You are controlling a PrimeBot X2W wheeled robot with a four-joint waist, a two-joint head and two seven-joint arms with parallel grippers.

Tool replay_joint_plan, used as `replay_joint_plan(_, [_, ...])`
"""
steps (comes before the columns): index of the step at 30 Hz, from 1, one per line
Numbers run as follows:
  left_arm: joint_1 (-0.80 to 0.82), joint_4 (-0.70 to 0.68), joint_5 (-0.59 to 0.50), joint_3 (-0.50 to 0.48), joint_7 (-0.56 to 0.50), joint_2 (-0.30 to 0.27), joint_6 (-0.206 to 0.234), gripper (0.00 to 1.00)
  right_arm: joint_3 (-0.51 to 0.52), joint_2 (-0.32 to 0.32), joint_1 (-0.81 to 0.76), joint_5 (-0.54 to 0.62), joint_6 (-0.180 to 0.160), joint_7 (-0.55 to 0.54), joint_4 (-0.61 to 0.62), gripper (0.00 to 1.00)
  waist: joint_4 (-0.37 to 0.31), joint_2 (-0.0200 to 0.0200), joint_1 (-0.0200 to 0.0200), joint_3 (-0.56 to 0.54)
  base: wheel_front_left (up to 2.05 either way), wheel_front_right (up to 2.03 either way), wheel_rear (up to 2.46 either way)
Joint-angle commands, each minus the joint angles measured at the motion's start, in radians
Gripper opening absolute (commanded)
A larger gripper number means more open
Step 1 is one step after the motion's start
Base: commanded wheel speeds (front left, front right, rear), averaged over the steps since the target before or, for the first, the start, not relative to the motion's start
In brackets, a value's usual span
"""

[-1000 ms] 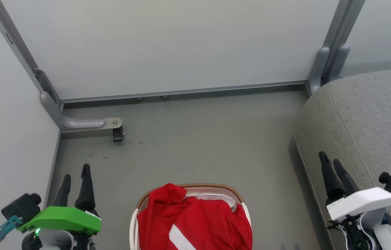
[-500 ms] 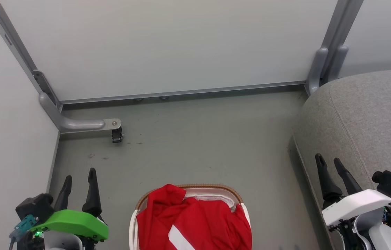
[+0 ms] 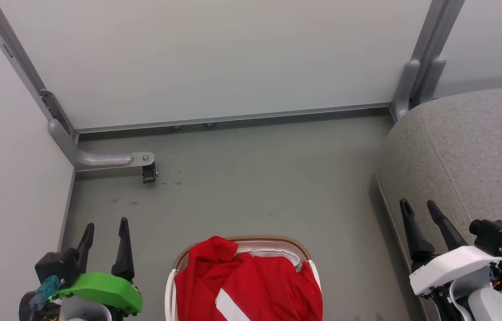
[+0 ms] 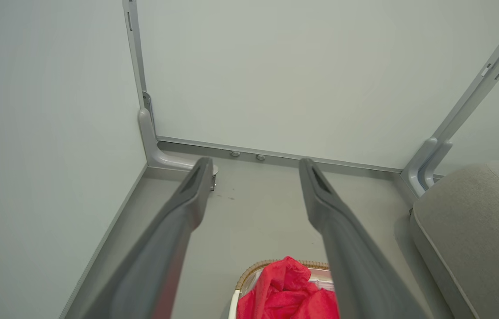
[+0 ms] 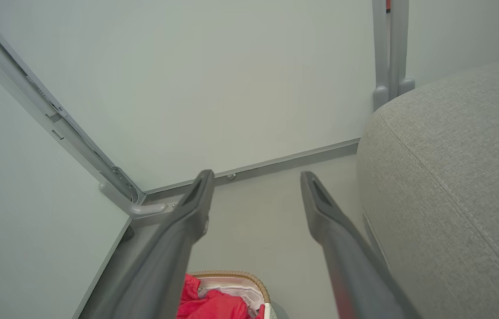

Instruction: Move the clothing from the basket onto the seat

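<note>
- Red clothing (image 3: 251,285) with a white stripe lies heaped in the basket (image 3: 277,240), at 6 o'clock in our head view. Its highest fold sits at the basket's 11 o'clock and covers the woven rim there.
- White liner (image 3: 273,255) shows inside the rim at the basket's 1 o'clock.
- We hold our left gripper (image 3: 106,223) at 7 o'clock, beside the basket and not touching it, with its two dark fingers spread apart and empty.
- We hold our right gripper (image 3: 418,202) at 4 o'clock, its fingers likewise parted and empty, seen against the seat's edge.
- Our grey woven seat (image 3: 469,151) takes up 3 o'clock, with a strip of floor between it and the basket.
- Grey floor (image 3: 255,178) runs toward 12 o'clock up to pale wall panels (image 3: 215,58).
- We see a small black caster (image 3: 149,172) under a metal foot at 9 o'clock.
</note>
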State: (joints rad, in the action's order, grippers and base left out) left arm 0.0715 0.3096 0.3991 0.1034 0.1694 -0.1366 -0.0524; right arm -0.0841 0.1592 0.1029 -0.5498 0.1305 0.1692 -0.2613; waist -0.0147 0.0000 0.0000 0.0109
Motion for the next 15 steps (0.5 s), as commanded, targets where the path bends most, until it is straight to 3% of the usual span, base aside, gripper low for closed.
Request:
replay_joint_plan(1, [0.003, -0.001, -0.03, 0.003, 0.011, -0.01, 0.008, 1.0, -0.003, 0.01, 0.01, 0.028, 0.0, 0.011, 0.005, 1.0, 0.0, 0.0, 0.0, 0.0, 0.0, 0.0, 0.0])
replay_joint_plan(15, [-0.014, -0.005, -0.143, -0.002, 0.04, -0.001, 0.014, 1.0, -0.002, 0.002, -0.004, 0.147, 0.0, 0.041, -0.011, 1.0, 0.001, 0.0, 0.0, 0.0, 0.0, 0.0, 0.0])
